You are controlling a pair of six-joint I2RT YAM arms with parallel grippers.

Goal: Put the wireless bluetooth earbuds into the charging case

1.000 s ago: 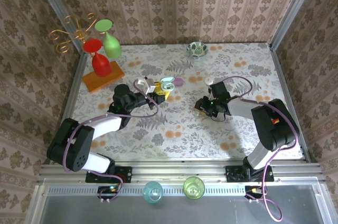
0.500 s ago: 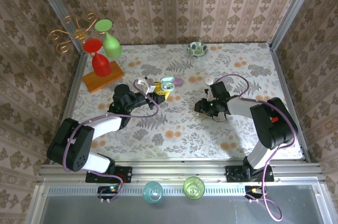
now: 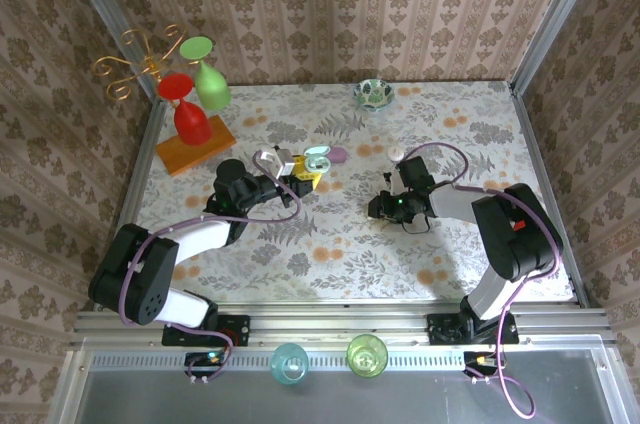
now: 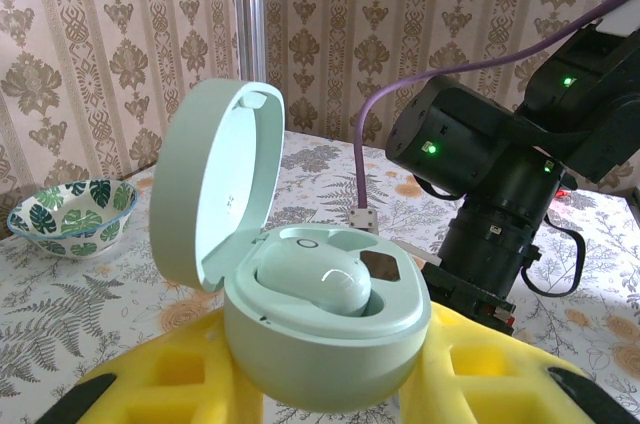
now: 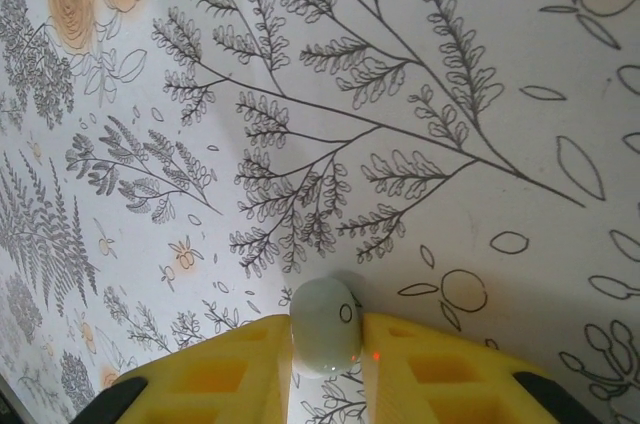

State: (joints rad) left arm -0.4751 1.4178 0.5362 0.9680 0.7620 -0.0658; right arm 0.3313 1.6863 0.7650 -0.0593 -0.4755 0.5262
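My left gripper (image 4: 325, 369) is shut on the mint-green charging case (image 4: 330, 339), its yellow fingers (image 4: 480, 369) pressing both sides. The case's lid (image 4: 215, 184) stands open, and one pale mint earbud (image 4: 315, 279) sits in a well beside a vacant one. From above, that case (image 3: 317, 157) is at the table's middle left. My right gripper (image 5: 325, 349) points down at the table, shut on a second pale mint earbud (image 5: 323, 324) that rests against the patterned cloth. In the top view the right gripper (image 3: 387, 207) is right of centre, hiding its earbud.
A lilac pebble-like case (image 3: 339, 155) lies just right of the held case, and a small white object (image 3: 396, 153) further right. A leaf-patterned bowl (image 3: 373, 93) stands at the back. Red and green glasses (image 3: 192, 109) hang upside down from a gold rack at back left.
The right gripper's jaws have narrowed onto the earbud, and the right wrist has turned slightly. The left arm and the case have not moved.
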